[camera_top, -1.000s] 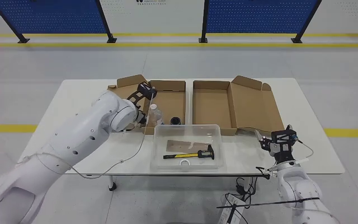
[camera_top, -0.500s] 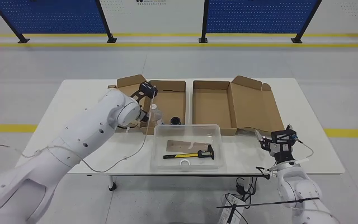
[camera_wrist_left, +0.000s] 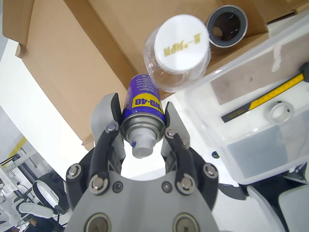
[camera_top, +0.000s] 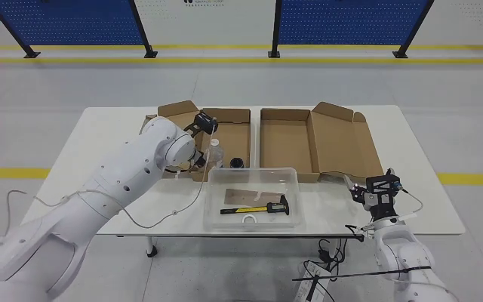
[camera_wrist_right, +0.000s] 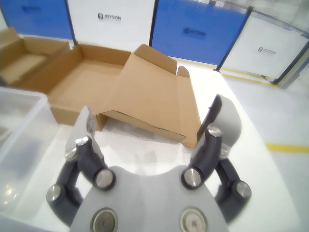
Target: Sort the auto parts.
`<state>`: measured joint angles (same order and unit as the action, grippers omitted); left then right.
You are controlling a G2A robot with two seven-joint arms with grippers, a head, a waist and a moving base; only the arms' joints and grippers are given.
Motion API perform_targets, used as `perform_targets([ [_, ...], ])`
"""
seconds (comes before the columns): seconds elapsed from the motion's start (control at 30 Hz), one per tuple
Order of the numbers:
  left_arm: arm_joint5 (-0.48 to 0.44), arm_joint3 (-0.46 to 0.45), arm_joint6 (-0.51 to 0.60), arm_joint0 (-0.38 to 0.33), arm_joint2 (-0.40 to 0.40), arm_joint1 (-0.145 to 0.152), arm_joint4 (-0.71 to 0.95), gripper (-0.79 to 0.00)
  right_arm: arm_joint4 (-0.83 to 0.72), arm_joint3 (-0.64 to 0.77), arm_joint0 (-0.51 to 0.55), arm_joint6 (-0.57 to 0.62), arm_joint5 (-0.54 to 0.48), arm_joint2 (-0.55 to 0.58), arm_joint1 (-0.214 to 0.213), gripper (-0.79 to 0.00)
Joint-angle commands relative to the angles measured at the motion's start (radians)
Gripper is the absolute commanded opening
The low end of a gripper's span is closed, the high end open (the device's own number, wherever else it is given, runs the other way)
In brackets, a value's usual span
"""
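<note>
You are working in a factory-style hall: blue partition panels [camera_top: 75, 19] are standing behind the white table [camera_top: 404, 162], and yellow lines [camera_top: 460, 179] are running across the grey floor [camera_top: 226, 83].

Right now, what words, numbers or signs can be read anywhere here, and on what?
Spray can: yellow brand label, upside down, not repeated here.
Jar lid: yellow print, too blurred to read.
Caliper: yellow scale, marks too small.
Wall panels: a logo with a company name, not repeated.
</note>
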<state>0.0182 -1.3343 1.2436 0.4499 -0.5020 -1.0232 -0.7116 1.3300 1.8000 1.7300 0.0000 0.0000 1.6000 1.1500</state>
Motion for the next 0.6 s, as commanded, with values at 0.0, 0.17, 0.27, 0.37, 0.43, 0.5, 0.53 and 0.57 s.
perform_targets([
  [0.0, -0.007, 0.016, 0.002, -0.002, 0.003, -0.008, 0.005, -0.785, 0.000, 0.000, 0.000, 0.000, 0.000, 0.000, 0.000, 0.000],
  [0.17, -0.018, 0.052, 0.005, -0.009, 0.010, -0.029, 0.008, -0.785, 0.000, 0.000, 0.000, 0.000, 0.000, 0.000, 0.000, 0.000],
  [0.27, -0.019, 0.073, 0.000, -0.012, 0.008, -0.040, 0.015, -0.785, 0.000, 0.000, 0.000, 0.000, 0.000, 0.000, 0.000, 0.000],
  [0.37, -0.019, 0.097, -0.006, -0.015, 0.008, -0.051, 0.016, -0.785, 0.000, 0.000, 0.000, 0.000, 0.000, 0.000, 0.000, 0.000],
  [0.43, -0.019, 0.113, -0.005, -0.015, 0.009, -0.058, 0.015, -0.785, 0.000, 0.000, 0.000, 0.000, 0.000, 0.000, 0.000, 0.000],
  [0.5, -0.019, 0.125, 0.001, -0.015, 0.013, -0.064, 0.009, -0.785, 0.000, 0.000, 0.000, 0.000, 0.000, 0.000, 0.000, 0.000],
  [0.53, -0.020, 0.131, 0.002, -0.015, 0.014, -0.068, 0.008, -0.785, 0.000, 0.000, 0.000, 0.000, 0.000, 0.000, 0.000, 0.000],
  [0.57, -0.019, 0.138, 0.001, -0.015, 0.013, -0.071, 0.009, -0.785, 0.000, 0.000, 0.000, 0.000, 0.000, 0.000, 0.000, 0.000],
])
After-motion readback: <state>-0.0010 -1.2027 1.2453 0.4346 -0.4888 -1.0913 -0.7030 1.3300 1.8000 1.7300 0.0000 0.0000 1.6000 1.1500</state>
